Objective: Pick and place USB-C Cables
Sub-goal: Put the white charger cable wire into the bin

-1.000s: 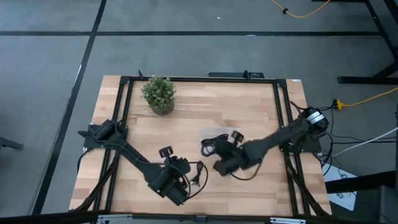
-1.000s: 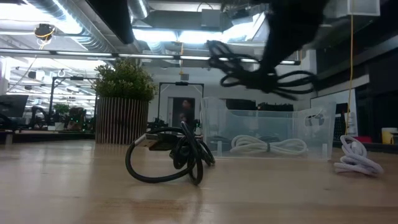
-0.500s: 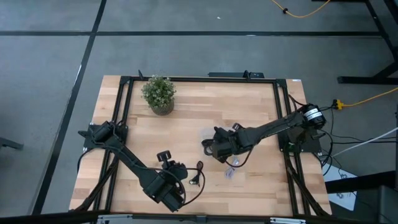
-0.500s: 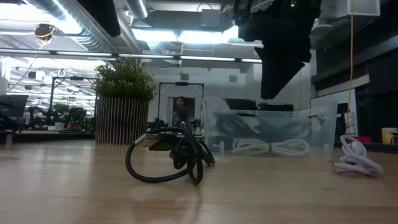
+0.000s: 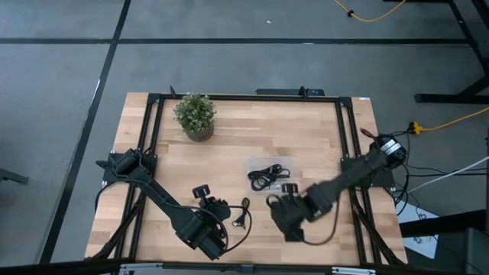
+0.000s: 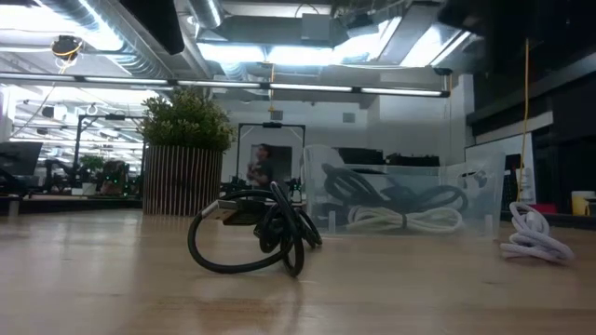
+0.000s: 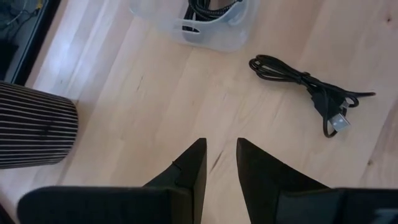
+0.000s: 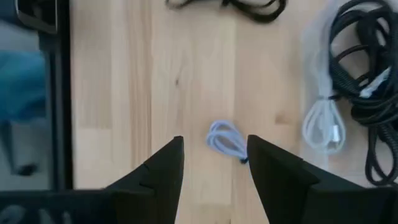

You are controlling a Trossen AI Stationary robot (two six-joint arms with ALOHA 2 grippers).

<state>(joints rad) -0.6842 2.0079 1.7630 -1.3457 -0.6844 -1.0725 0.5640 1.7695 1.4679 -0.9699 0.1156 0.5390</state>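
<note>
A clear bin [image 5: 269, 163] at mid-table holds black USB-C cables [image 5: 263, 178] and a silver-grey one [image 8: 323, 124]. A black cable [image 5: 243, 214] lies loose on the wood near the front; it also shows in the left wrist view [image 7: 305, 93] and the low view [image 6: 256, 228]. A small silver-grey cable [image 8: 227, 140] lies on the table below my open right gripper [image 8: 214, 162], between its fingers and untouched. My left gripper [image 7: 221, 165] hovers open over bare wood, short of the black cable.
A potted plant [image 5: 195, 114] stands at the far left, its striped pot [image 7: 31, 130] in the left wrist view. Black frame rails [image 5: 345, 137] run along the table's sides. Bare wood lies between the plant and the bin.
My right gripper carried a black cable bundle over the bin and opened. The bundle dropped in and now lies with the other cables. The gripper then came toward the table's near edge and stands over the small silver-grey cable.
</note>
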